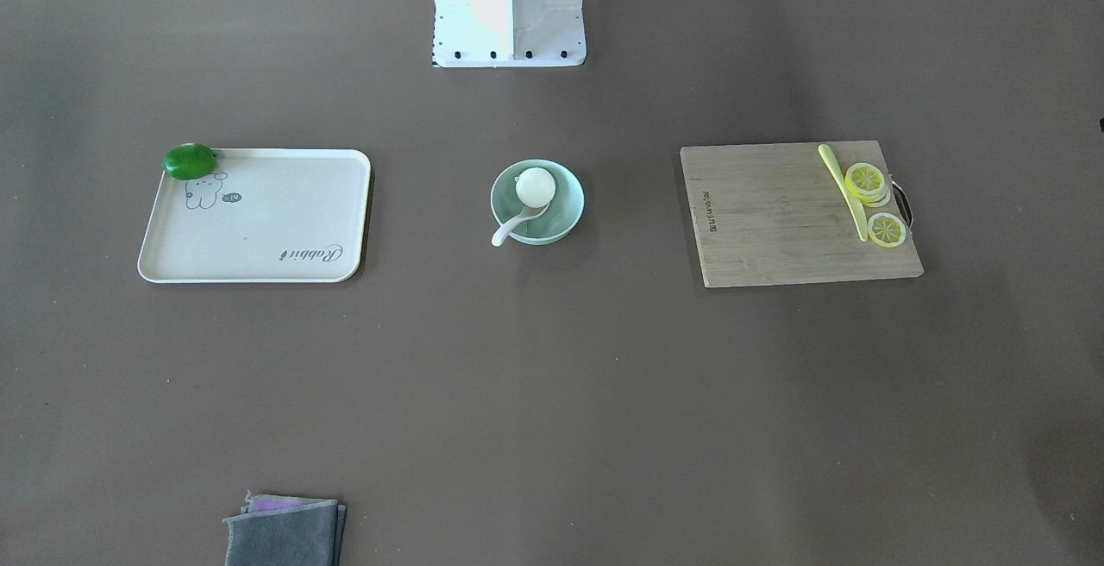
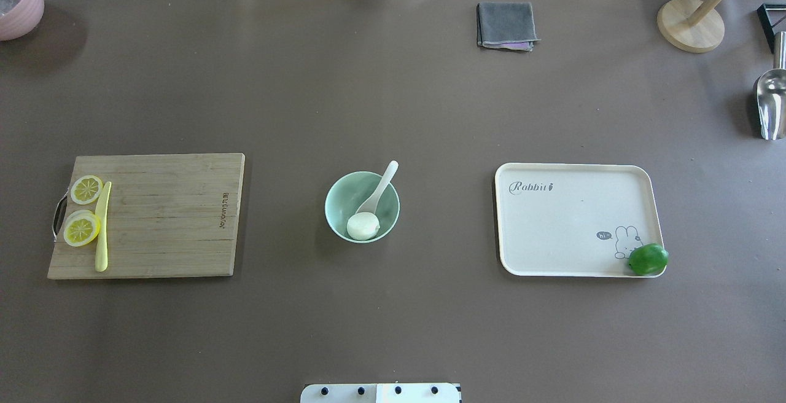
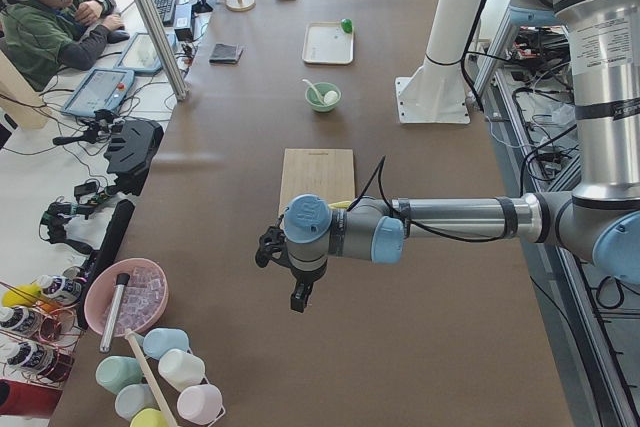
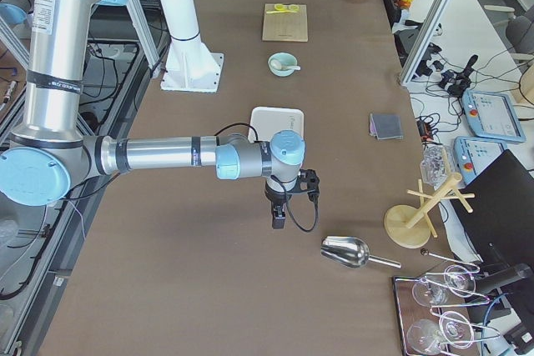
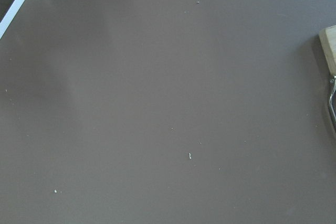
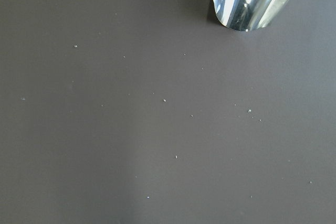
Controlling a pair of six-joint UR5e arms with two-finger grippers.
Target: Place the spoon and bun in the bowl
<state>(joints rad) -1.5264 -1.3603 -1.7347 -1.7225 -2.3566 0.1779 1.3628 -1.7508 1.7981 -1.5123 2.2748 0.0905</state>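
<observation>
The pale mint-green bowl (image 2: 341, 203) stands at the table's middle. The white bun (image 2: 363, 226) lies inside it. The white spoon (image 2: 377, 191) rests with its scoop in the bowl and its handle over the rim. The front-facing view shows the same bowl (image 1: 565, 204), bun (image 1: 535, 186) and spoon (image 1: 509, 228). My left gripper (image 3: 298, 297) hangs over bare table past the cutting board, far from the bowl. My right gripper (image 4: 278, 221) hangs near a metal scoop, past the tray. I cannot tell whether either gripper is open or shut.
A wooden cutting board (image 2: 166, 215) with lemon slices (image 2: 83, 228) and a yellow-green knife (image 2: 102, 225) lies left of the bowl. A cream tray (image 2: 571, 219) with a green fruit (image 2: 648, 259) lies right. A folded grey cloth (image 2: 505, 25), metal scoop (image 2: 769, 105) and wooden stand (image 2: 691, 25) sit farther off.
</observation>
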